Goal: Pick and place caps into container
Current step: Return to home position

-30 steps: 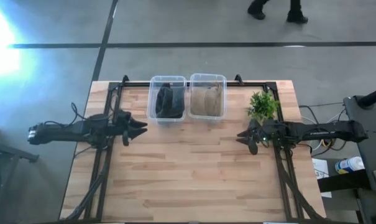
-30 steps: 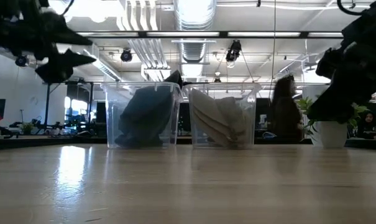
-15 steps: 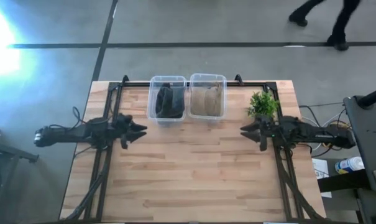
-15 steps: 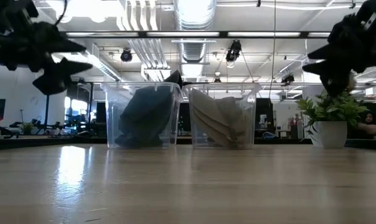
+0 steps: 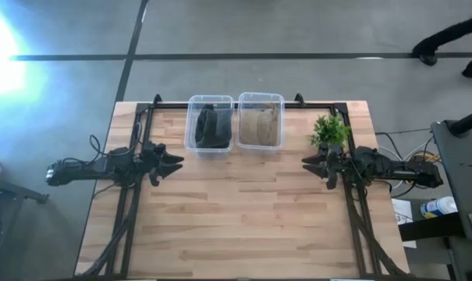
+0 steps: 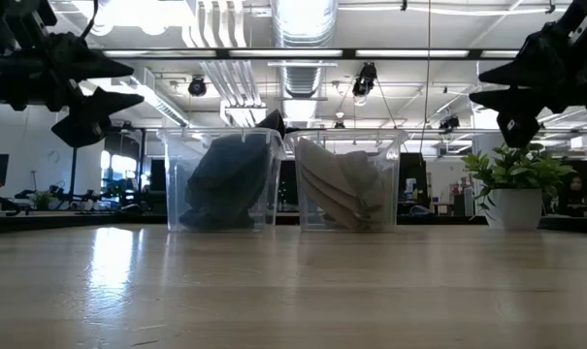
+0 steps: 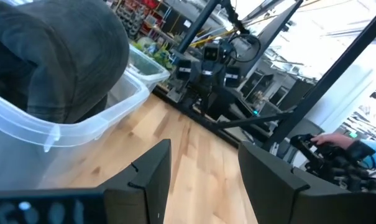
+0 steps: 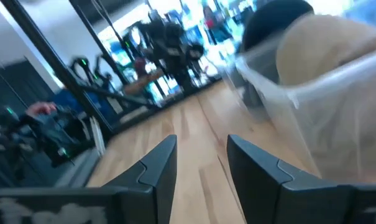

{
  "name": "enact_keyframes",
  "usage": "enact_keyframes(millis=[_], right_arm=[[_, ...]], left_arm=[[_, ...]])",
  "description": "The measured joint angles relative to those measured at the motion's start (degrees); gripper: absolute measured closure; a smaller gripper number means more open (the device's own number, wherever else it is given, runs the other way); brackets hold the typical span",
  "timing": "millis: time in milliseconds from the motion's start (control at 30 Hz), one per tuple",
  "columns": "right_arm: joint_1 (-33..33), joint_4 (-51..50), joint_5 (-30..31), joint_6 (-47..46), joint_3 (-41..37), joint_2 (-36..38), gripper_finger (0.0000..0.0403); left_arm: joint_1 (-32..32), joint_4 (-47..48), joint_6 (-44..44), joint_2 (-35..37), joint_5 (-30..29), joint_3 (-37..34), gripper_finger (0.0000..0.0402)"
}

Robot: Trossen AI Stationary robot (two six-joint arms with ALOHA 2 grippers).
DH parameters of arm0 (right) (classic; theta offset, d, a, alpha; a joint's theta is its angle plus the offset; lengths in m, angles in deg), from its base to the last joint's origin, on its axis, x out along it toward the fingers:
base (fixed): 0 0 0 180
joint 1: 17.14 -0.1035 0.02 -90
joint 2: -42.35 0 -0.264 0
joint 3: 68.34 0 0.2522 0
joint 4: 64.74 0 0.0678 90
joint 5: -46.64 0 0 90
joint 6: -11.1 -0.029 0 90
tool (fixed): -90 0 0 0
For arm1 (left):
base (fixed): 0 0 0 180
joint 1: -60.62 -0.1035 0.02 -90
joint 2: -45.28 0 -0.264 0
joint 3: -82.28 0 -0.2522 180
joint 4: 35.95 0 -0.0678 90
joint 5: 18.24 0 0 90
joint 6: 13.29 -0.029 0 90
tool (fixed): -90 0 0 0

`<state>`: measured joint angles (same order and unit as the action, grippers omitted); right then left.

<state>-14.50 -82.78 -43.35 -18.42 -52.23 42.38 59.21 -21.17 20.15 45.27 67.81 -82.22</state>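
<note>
Two clear plastic containers stand side by side at the table's far edge. The left container holds dark olive-charcoal caps, which also show in the left wrist view. The right container holds tan caps, which also show in the right wrist view. My left gripper is open and empty above the table's left side. My right gripper is open and empty above the right side, near the plant. No cap lies on the table.
A small green plant in a white pot stands at the far right, just beyond my right gripper. The wooden tabletop spreads out between the arms and toward the near edge. A person's legs show on the floor beyond the table.
My right gripper has risen, leaving the plant unhidden in the low view. My left gripper has drawn back a little toward the left edge. The person beyond the table has walked rightward.
</note>
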Motion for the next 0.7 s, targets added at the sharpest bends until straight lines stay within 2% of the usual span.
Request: enact_keyframes(millis=[100, 400, 700], right_arm=[[0.0, 4.8, 0.0, 0.0, -1.9, 0.0, 0.0266], [0.0, 4.9, 0.0, 0.1, -1.9, -0.4, 0.0259], [0.0, 4.9, 0.0, 0.0, -1.8, -0.6, 0.0268]], left_arm=[[0.0, -2.1, 0.0, 0.0, 0.2, -1.1, 0.0220], [-0.2, -2.6, 0.0, 0.0, 0.2, -1.2, 0.0220], [-0.2, -2.6, 0.0, 0.0, 0.1, -1.3, 0.0220]])
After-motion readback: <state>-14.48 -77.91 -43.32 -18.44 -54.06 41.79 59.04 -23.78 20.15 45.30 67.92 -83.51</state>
